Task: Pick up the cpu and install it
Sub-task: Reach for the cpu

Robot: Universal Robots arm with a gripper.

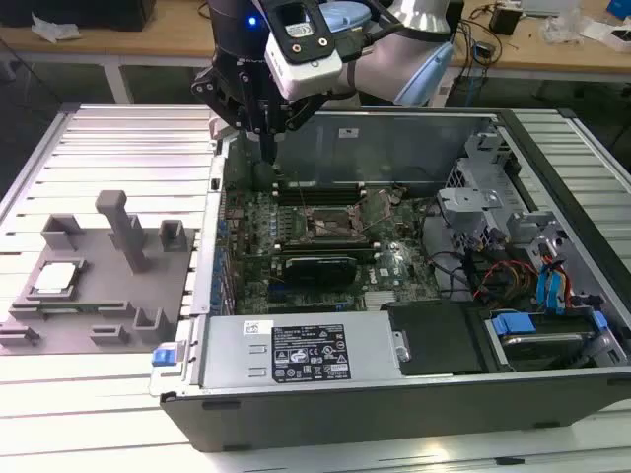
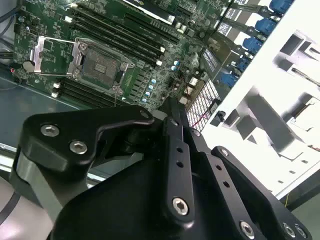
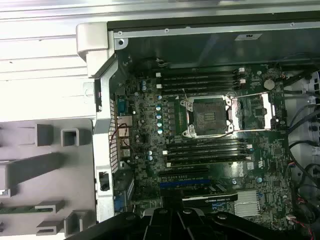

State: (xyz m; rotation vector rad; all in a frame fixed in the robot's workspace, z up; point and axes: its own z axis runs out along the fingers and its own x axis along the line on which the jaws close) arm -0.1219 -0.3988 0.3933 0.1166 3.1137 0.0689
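In the exterior view there is one arm with one gripper (image 1: 268, 146), one cpu (image 1: 54, 278), one grey fixture (image 1: 118, 307) and one open computer case (image 1: 394, 404). All stand on a slatted aluminium table (image 1: 99, 138), and wooden workbenches (image 1: 552, 49) strewn with cables run along the far side of the room. The cpu lies flat in a recess at the fixture's left end. It is well apart from the gripper, which hovers over the case's far left corner. The fingers taper to a single point and carry nothing.

In the second wrist view the fingers (image 2: 175, 150) are pressed together with nothing between them, and beyond them is the motherboard (image 2: 150, 75).

In the first wrist view the one socket (image 3: 207, 116) sits on the motherboard between rows of memory slots, its metal bracket (image 3: 265, 107) swung open.
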